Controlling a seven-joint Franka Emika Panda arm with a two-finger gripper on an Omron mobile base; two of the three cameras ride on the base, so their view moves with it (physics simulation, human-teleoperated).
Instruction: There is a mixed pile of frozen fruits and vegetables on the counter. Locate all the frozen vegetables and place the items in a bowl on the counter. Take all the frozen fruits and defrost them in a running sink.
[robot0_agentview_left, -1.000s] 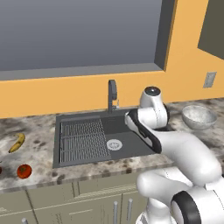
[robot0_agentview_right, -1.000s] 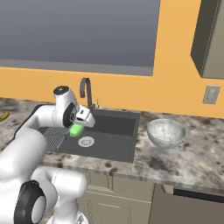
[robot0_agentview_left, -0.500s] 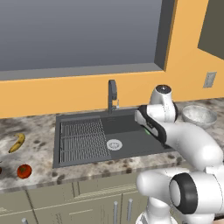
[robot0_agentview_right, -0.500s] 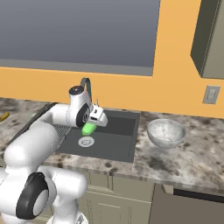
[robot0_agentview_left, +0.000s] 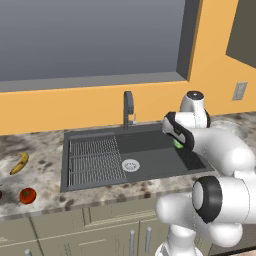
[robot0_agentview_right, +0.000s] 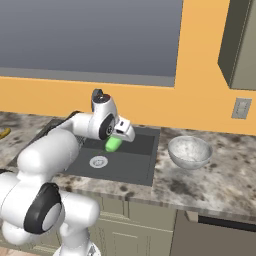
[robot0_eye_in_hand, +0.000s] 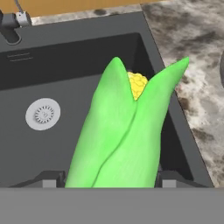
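My gripper (robot0_agentview_right: 118, 139) is shut on the light-green elongated vegetable (robot0_eye_in_hand: 127, 135), a corn cob in a green husk with yellow kernels at its tip. It hangs over the right part of the dark sink (robot0_agentview_left: 150, 161), a little above the basin (robot0_eye_in_hand: 52, 83). The vegetable (robot0_agentview_right: 113, 144) is left of the glassy bowl (robot0_agentview_right: 189, 151), which stands on the counter (robot0_agentview_right: 220, 185) beyond the sink's right rim. The yellow banana (robot0_agentview_left: 19, 163) and the red tomato (robot0_agentview_left: 27, 195) lie on the counter far to the left of the sink.
A dark arched faucet (robot0_agentview_left: 128, 108) stands behind the sink, with no water visible. A ribbed rack (robot0_agentview_left: 94, 160) fills the basin's left half and a round silver drain (robot0_eye_in_hand: 43, 113) sits mid-basin. A wall outlet (robot0_agentview_right: 242, 108) is above the right counter.
The arm has swung to the right across the sink with the green vegetable in its grip, from over the rack and drain to the basin's right side, closer to the bowl.
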